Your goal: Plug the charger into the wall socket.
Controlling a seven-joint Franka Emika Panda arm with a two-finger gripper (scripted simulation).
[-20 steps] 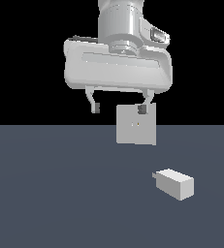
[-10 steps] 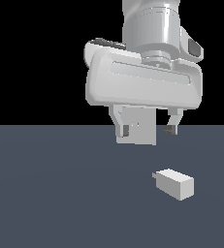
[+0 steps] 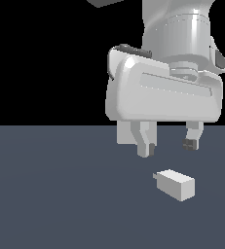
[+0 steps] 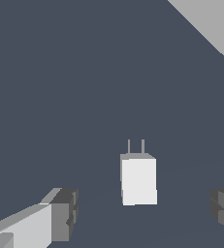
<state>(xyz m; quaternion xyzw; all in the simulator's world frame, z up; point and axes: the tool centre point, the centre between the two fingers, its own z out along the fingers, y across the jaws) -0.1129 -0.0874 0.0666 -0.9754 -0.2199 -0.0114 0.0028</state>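
Note:
The charger [image 3: 175,184] is a small off-white block lying on the dark floor, with short prongs pointing to the exterior view's left. My gripper [image 3: 168,145] hangs just above it, open, with nothing between its fingers. In the wrist view the charger [image 4: 138,180] lies between the two fingertips [image 4: 62,213], slightly ahead of them, prongs pointing away. Of the wall socket [image 3: 126,133] only the lower edge shows, behind the gripper body. A light-grey corner of the wall socket [image 4: 208,22] also shows in the wrist view. Its holes are hidden.
The dark grey floor [image 3: 50,194] stretches flat around the charger, with a black background behind it. The wide grey gripper body [image 3: 162,95] fills the upper right of the exterior view.
The gripper has come down and toward the exterior view's right, growing larger in view. It now covers most of the wall socket and hangs over the charger. The charger has not moved.

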